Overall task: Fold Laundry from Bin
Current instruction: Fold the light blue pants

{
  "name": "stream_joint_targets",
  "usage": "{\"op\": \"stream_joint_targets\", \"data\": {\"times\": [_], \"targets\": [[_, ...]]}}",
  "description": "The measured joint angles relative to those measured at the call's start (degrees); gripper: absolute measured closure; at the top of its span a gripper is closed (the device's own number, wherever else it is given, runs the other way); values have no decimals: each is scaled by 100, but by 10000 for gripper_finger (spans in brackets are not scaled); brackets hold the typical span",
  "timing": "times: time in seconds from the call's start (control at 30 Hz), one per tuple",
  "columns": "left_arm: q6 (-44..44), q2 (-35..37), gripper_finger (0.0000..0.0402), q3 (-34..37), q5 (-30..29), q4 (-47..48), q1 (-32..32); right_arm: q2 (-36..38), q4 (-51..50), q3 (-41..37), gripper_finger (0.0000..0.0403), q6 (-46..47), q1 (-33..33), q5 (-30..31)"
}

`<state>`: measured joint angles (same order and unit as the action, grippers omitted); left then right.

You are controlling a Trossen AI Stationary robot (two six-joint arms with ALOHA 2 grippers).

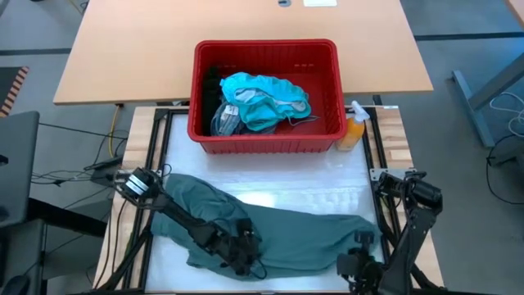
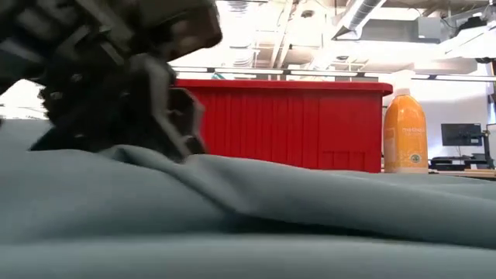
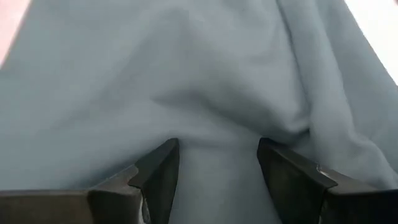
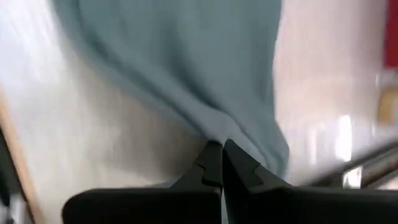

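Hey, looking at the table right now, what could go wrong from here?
The right hand is shut on the green garment's edge while the open left hand presses on it, so a pull may drag it crooked. The spray bottle stands close beside the bin and might tip.

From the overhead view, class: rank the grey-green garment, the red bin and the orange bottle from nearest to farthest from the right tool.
1. Grey-green garment: pinched in the shut right tool at the table's near edge.
2. Orange bottle: beyond, on the right side.
3. Red bin: at the table's far side, centre.
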<state>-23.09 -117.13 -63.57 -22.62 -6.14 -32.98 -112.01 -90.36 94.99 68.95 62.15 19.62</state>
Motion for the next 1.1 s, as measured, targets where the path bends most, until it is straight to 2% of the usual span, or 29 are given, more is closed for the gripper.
{"op": "stream_joint_targets", "data": {"times": [0.33,0.57,0.77,0.97,1.1], "targets": [[1093,-1222,189,-1790,1047,37,563,171,30,742,386,-1537,-544,1988],[1695,-1778,189,-2916,1662,125,900,171,37,1065,386,-2431,-839,2324],[1944,-2481,189,-3852,2215,118,1082,335,32,1140,386,-2196,-726,2501],[2233,-3374,189,-5248,2698,267,1229,822,38,1145,386,-2055,-312,2681],[2295,-3422,189,-5944,3097,928,1315,1099,37,1147,386,-2180,-247,2818]]}}
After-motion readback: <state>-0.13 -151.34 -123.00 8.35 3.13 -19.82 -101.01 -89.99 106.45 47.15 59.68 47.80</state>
